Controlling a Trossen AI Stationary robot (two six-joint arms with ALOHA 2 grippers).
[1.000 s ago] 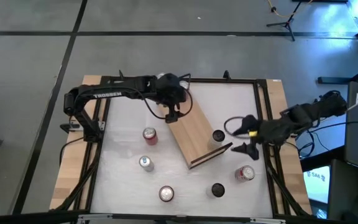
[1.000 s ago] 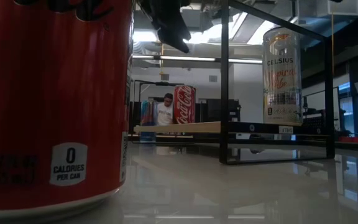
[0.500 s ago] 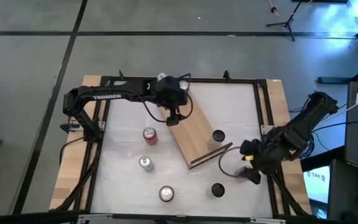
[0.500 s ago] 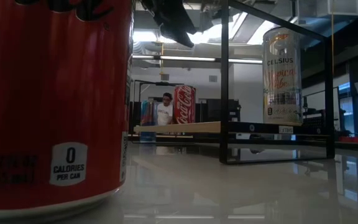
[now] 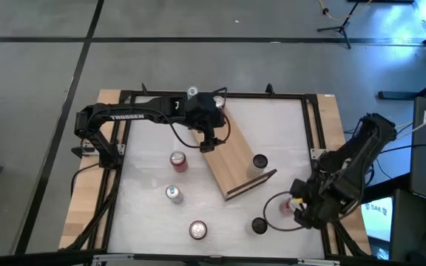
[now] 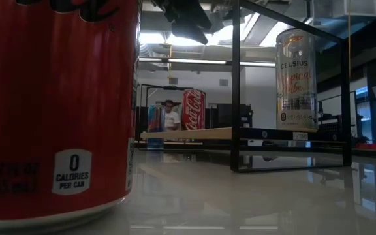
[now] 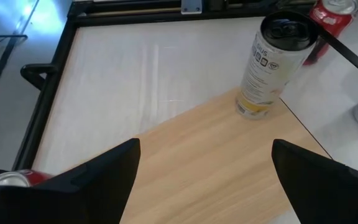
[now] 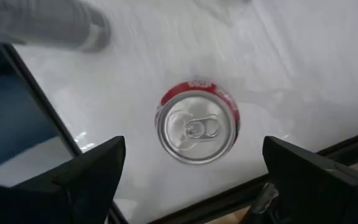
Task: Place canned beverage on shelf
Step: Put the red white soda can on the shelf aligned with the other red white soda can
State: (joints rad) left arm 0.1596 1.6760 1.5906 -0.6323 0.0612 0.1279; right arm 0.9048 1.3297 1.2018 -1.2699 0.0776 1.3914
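1. Red-sided with a silver lid, the can (image 8: 196, 129) stands upright on the white surface (image 5: 146, 140) near its right front corner, seen from straight above in the right wrist view.
2. The right tool (image 8: 194, 171) hangs directly over that can with its fingers (image 8: 82, 177) spread wide on either side, not touching it.
3. The light-wood shelf (image 5: 231, 159) lies at an angle across the middle of the surface, a black rail at its front end; a pale yellow can with a dark top (image 7: 275, 62) stands upright on the board.
4. The left tool (image 7: 204, 165) hovers above the far end of the shelf, fingers apart and holding nothing.
5. Other cans stand on the surface: a red one (image 5: 177, 160) left of the shelf, a silver one (image 5: 173, 193) in front of it, another red one (image 5: 197, 230) at the front edge, and a dark-topped one (image 5: 259, 225) just beside the right tool.
6. The surface sits in a black frame on wooden boards, over a grey floor (image 5: 43, 44).
7. In the low view, a person (image 6: 169, 117) shows far back in the dim room.
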